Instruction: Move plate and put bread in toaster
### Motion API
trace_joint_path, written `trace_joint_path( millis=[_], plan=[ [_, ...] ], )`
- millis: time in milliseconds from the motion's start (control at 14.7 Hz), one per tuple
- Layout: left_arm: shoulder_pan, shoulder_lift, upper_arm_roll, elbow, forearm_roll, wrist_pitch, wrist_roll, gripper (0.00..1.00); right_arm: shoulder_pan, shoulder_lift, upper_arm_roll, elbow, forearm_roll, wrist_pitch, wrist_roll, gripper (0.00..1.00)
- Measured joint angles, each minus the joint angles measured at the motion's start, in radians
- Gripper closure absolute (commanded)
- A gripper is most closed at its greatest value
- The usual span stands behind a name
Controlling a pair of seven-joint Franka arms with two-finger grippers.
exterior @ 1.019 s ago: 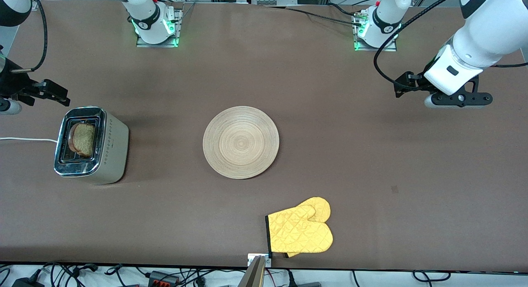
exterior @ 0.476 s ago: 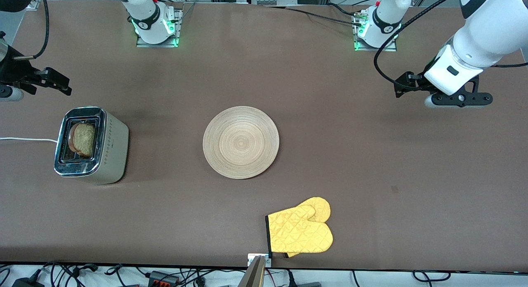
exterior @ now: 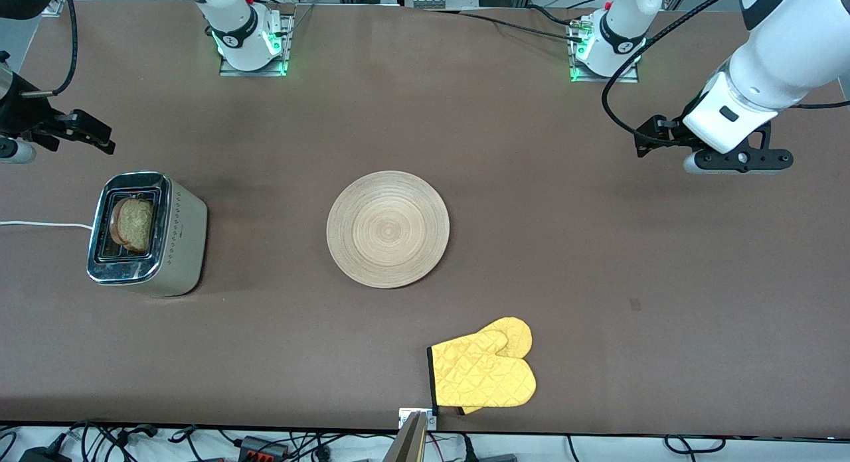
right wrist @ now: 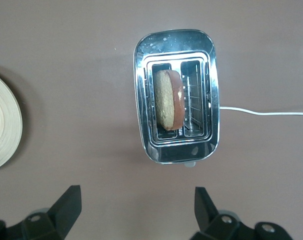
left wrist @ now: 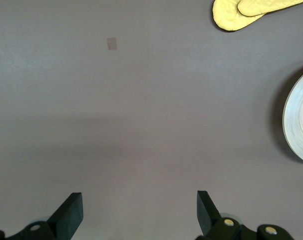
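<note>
Bread (exterior: 135, 224) stands on edge in one slot of the toaster (exterior: 182, 233), its crust showing above the rim, so the slice is where the task wants it; in the right wrist view it fills the slot nearest the plate and the other slot is bare wire. The toaster sits at the right arm's end of the bench (exterior: 597, 263), in the middle band of the front view, with its white cord (exterior: 40, 224) running off the frame's edge. The plate (exterior: 388, 229) lies flat and bare at the centre of the frame, well apart from the toaster, which suggests it served only to carry the slice within reach. A yellow oven mitt (exterior: 483, 372) rests low in the frame, nearer the camera than the plate, and plays no part. The right tool (right wrist: 135, 210) hangs over the bench near the toaster, jaws spread wide and holding nothing, a pose that fits a release and leaves the slot unobstructed. The left tool (left wrist: 139, 210) waits over bare bench at the left arm's end, in the upper band of the frame, likewise spread wide and empty. Judged from this layout, both steps look done.
</note>
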Motion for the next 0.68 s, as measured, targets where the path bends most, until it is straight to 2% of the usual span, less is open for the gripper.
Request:
trace_joint_path(
  millis=[476, 679],
  plan=[
    [0.0, 0.0, 0.001, 0.0, 0.0, 0.0, 0.0, 0.0, -0.001, -0.001, -0.003, 0.001, 0.016, 0.003, 0.008, 0.0],
    [0.001, 0.0, 0.002, 0.0, 0.0, 0.0, 0.0, 0.0, -0.002, -0.007, -0.031, 0.001, 0.039, -0.008, 0.005, 0.0]
  ],
)
